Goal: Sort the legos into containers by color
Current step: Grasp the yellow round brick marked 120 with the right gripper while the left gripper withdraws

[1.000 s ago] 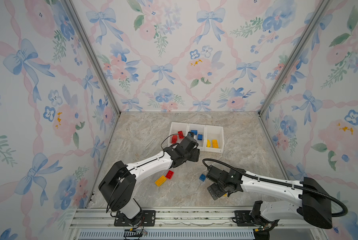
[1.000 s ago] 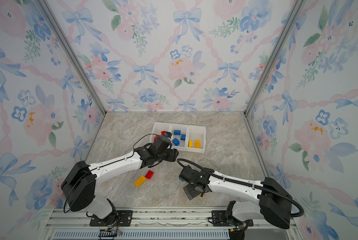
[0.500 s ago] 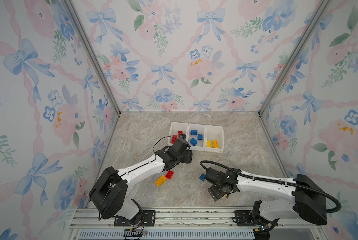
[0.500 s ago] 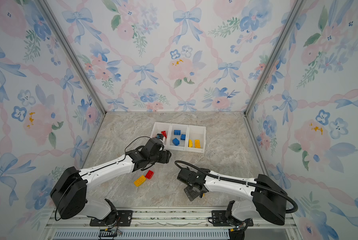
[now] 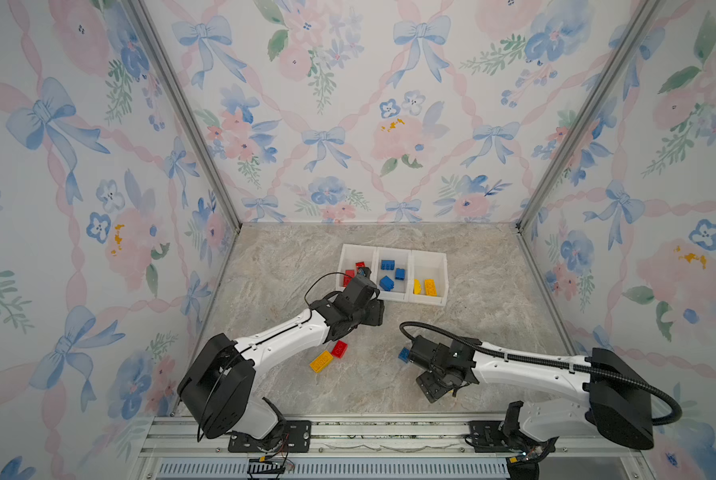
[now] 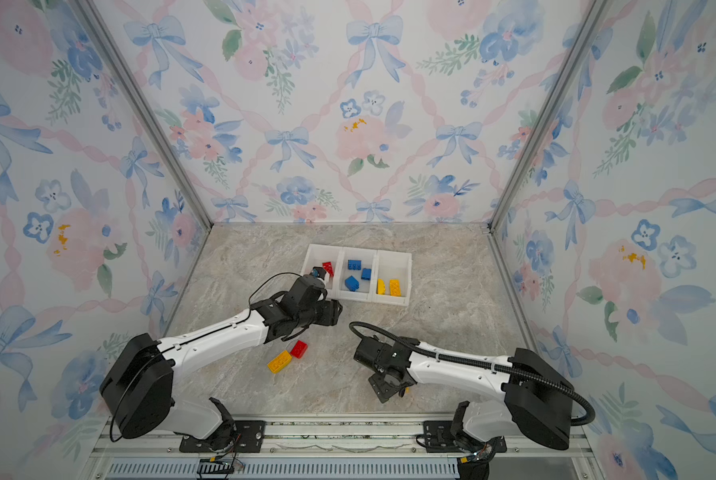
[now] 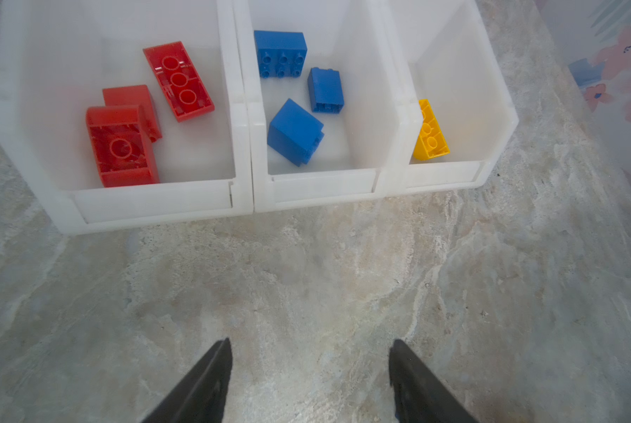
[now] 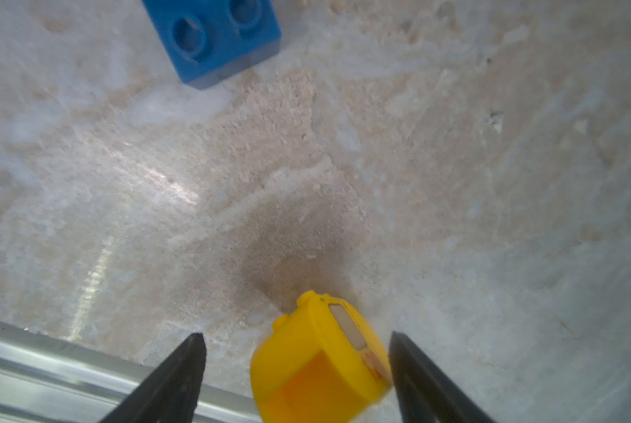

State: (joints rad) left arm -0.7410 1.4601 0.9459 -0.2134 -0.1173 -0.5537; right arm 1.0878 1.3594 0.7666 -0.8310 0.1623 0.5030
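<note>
Small yellow brick sits on the table by the front rail, between the right gripper's jaws: open, one finger seemingly touching it, a gap on the other side, nothing clamped yet. Straddling it low, I'd say, to pinch its flat sides. A blue brick waits just beyond. The left gripper hangs open and empty before the bins, likely so the arms don't clash. Bins: three reds at one end, three blues in the middle, two yellows at the other end. A loose red brick and a long yellow brick lie just beside each other by the left arm.
</note>
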